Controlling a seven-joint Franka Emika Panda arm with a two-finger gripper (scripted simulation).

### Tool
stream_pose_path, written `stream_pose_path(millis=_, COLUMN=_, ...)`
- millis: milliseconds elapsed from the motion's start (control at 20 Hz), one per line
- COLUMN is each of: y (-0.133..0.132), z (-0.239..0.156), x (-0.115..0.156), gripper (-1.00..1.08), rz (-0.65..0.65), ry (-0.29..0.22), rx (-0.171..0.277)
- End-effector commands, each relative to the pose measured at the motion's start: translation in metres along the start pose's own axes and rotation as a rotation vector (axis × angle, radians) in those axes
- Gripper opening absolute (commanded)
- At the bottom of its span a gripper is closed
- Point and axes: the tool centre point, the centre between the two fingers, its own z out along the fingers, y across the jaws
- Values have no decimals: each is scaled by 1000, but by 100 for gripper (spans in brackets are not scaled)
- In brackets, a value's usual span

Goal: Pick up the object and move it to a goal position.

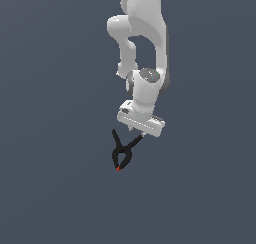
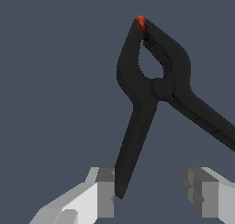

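Observation:
The object is a small black spring clamp (image 1: pixel 121 155) with a red tip, on the dark grey surface just below my white gripper (image 1: pixel 138 136). In the wrist view the clamp (image 2: pixel 137 122) points its red tip away from me. One handle runs back between my fingers and ends close beside one fingertip (image 2: pixel 106 191). The other handle splays off past the frame's edge. My gripper (image 2: pixel 149 193) is open, with a wide gap left between that handle and the other fingertip (image 2: pixel 199 191). I cannot tell whether the near fingertip touches the handle.
A plain dark grey surface (image 1: pixel 50 188) fills both views. The white arm (image 1: pixel 145 48) rises above the gripper toward the top of the exterior view.

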Motion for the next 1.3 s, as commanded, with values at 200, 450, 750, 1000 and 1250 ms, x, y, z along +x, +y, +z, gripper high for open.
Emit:
stream_pose_path(millis=200, y=-6, z=14, x=-11, gripper=28, rz=118, ry=60, rx=4)
stream_pose_path(millis=450, y=-10, z=22, x=-19, gripper=28, rz=200, ry=104, rx=14)
stream_pose_path(millis=750, y=-13, z=27, x=-25, gripper=28, rz=267, ry=142, rx=29)
stream_pose_path(millis=1000, y=-14, z=29, x=-28, gripper=28, rz=299, ry=160, rx=38)
stream_pose_path(millis=1250, y=-14, z=29, x=-29, gripper=28, rz=310, ry=166, rx=41)
